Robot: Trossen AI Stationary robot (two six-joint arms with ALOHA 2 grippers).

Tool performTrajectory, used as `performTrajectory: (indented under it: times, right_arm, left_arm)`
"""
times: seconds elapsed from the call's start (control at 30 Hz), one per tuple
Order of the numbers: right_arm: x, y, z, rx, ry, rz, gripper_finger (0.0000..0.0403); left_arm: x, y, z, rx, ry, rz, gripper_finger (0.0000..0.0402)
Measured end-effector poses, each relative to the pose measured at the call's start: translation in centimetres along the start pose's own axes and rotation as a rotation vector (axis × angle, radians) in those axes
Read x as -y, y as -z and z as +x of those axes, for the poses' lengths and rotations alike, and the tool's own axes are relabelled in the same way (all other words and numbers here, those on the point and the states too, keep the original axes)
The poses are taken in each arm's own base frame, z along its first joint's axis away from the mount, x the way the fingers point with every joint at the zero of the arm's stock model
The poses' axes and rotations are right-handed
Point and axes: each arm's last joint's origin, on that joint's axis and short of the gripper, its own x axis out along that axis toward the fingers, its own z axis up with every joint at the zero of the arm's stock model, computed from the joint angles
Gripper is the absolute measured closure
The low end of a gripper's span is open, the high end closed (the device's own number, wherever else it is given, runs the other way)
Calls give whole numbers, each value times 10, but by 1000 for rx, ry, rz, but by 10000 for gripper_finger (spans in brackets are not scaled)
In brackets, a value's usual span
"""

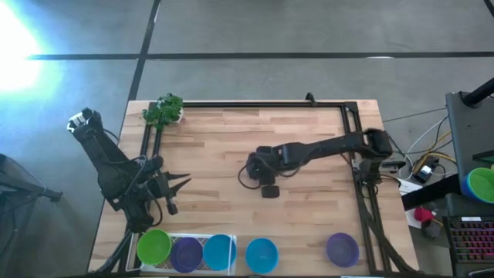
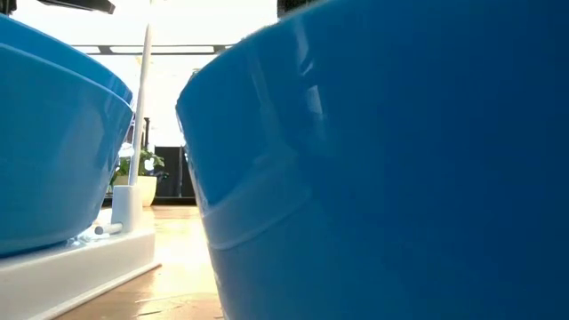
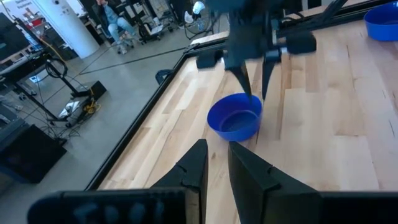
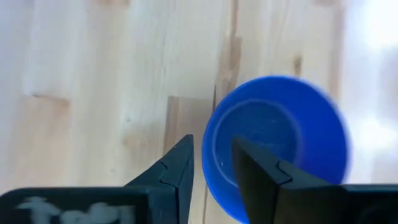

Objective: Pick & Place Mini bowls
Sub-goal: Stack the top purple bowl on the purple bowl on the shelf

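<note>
A purple mini bowl [image 3: 235,118] [image 4: 277,143] stands upright on the wooden table [image 1: 309,208] near its middle. My right gripper [image 3: 257,92] [image 4: 211,165] is open just above it. Its fingers point down, one on each side of the bowl's rim, and I see no contact. In the high view the right gripper [image 1: 258,166] hides this bowl. My left gripper [image 1: 179,184] [image 3: 216,152] waits at the table's left, its fingers slightly apart with nothing between them. A green bowl [image 1: 153,245], a purple bowl [image 1: 186,253] and a blue bowl [image 1: 219,251] sit in the white tray [image 1: 171,236].
Another blue bowl [image 1: 262,255] and a purple bowl [image 1: 342,249] stand loose by the near edge. A leafy toy plant [image 1: 163,110] is at the far left corner. A dark frame rail [image 1: 262,104] runs along the table's far and side edges. Two blue bowls fill the low view.
</note>
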Motion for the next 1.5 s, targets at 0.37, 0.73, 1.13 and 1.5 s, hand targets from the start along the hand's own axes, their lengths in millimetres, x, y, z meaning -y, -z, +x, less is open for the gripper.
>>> performTrajectory:
  times: [0.37,0.73,1.13,1.5]
  right_arm:
    - [3,0,-74,189,15,-42,316]
    - [5,18,-123,306,34,-85,330]
    - [5,50,-157,384,40,-76,319]
    - [5,64,-160,393,41,-74,332]
  left_arm:
    - [-11,-5,23,-35,-132,-70,344]
    - [-41,-22,82,-190,-183,-377,344]
    - [-61,-33,159,-193,-8,-489,344]
    - [-47,-14,200,-276,-2,-573,344]
